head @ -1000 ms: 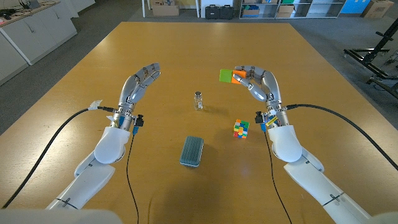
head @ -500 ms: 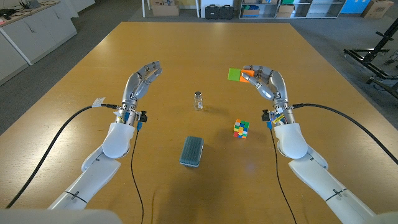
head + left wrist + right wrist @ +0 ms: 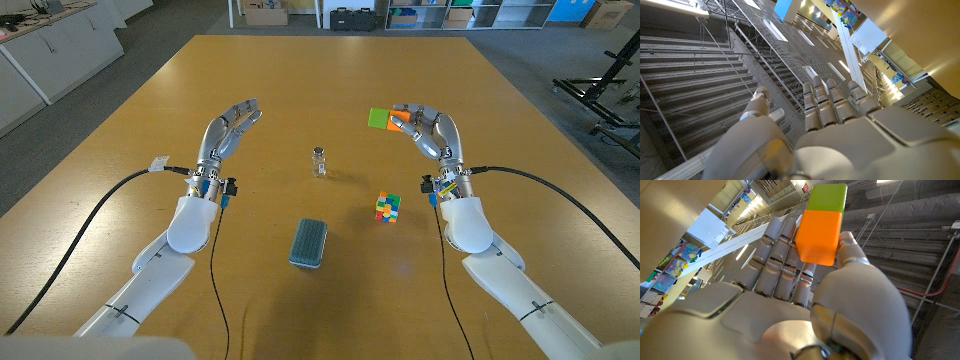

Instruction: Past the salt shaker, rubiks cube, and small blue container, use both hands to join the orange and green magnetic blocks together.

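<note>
The right hand [image 3: 432, 132] is holding the orange block [image 3: 397, 117] and the green block [image 3: 379, 119], which are sitting joined face to face as one piece. In the right wrist view the thumb [image 3: 852, 247] is pressing the orange block [image 3: 817, 234] against the other fingers [image 3: 777, 255], with the green block [image 3: 826, 197] sticking out past the fingertips. Taking the salt shaker [image 3: 319, 161] as the landmark, the joined pair is sitting beyond it and off to the robot's right, raised above the worktop [image 3: 300, 80] in the hand's grip.

The left hand [image 3: 226, 132] is hanging to the robot's left of the salt shaker, well apart from it, with its fingers stretched out, lying close side by side, and holding nothing; the left wrist view shows the same hand [image 3: 835, 110] with the thumb [image 3: 757, 102] standing apart from the rest.

The rubiks cube [image 3: 388, 207] is sitting nearer the robot than the salt shaker and to its right. The small blue container [image 3: 308, 243] is lying nearer still, almost straight in front of the shaker on the robot's side. All three are resting on the worktop, apart from each other and from both hands.
</note>
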